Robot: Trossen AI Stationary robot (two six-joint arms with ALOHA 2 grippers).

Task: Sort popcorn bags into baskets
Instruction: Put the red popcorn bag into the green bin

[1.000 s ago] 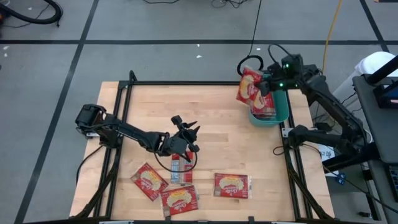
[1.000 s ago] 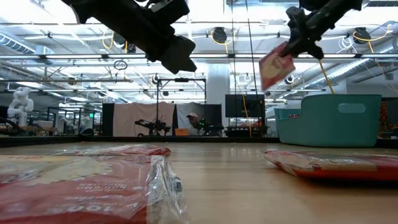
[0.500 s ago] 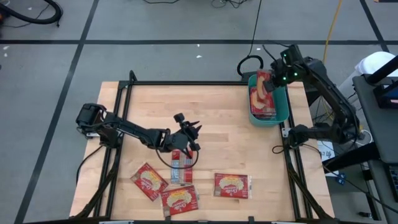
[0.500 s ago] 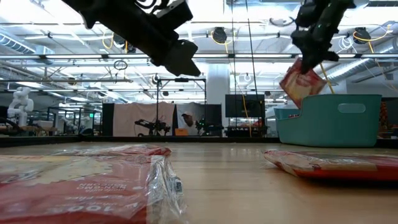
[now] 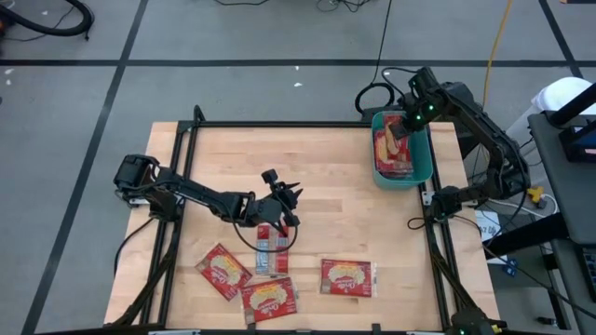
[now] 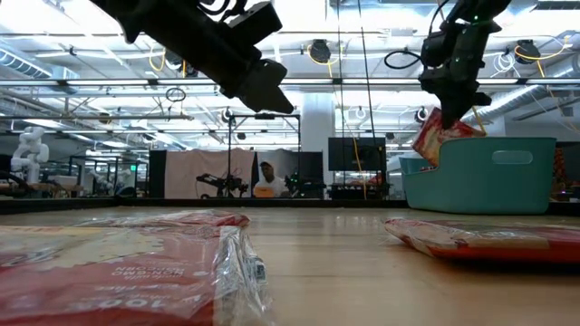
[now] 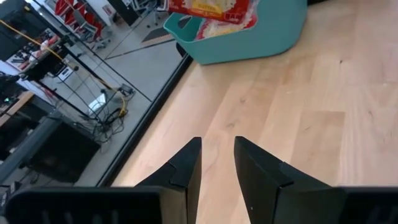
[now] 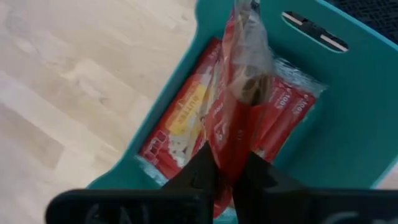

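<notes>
My right gripper (image 5: pixel 407 121) hangs over the teal bin (image 5: pixel 424 163) at the table's far right corner, shut on a red popcorn bag (image 8: pixel 239 93) that dips into the bin (image 8: pixel 348 124). In the low view this bag (image 6: pixel 439 136) hangs below the gripper (image 6: pixel 453 95), its lower end behind the bin's rim (image 6: pixel 489 172). More packets (image 8: pixel 180 124) lie flat on the bin's floor. My left gripper (image 5: pixel 282 197) hovers at mid-table, slightly open (image 7: pixel 217 149), holding nothing, just beyond a grey-silver packet (image 5: pixel 270 247). Three red packets (image 5: pixel 223 272), (image 5: pixel 270 298), (image 5: pixel 346 276) lie flat near the near edge. My right gripper pinches the red bag between its two fingers (image 8: pixel 205 168) at its upper edge (image 8: pixel 230 146), coming from above and pointing down. The bag hangs edge-on below the fingers, its lower end down inside the bin over the packets lying there; whether it touches them I cannot tell.
A black frame (image 5: pixel 186 130) runs around the wooden table. Bare wood (image 5: pixel 326 167) lies between the left gripper and the bin. In the low view a packet (image 6: pixel 480 240) lies close at the right and another (image 6: pixel 118 263) at the left. A person shows far off in the room.
My right gripper has moved from beside the bin's left side toward the table's right and far edges, over the bin, and down. The bag, first raised clear and facing up, has turned edge-on and sunk into the bin. The left gripper has barely shifted.
</notes>
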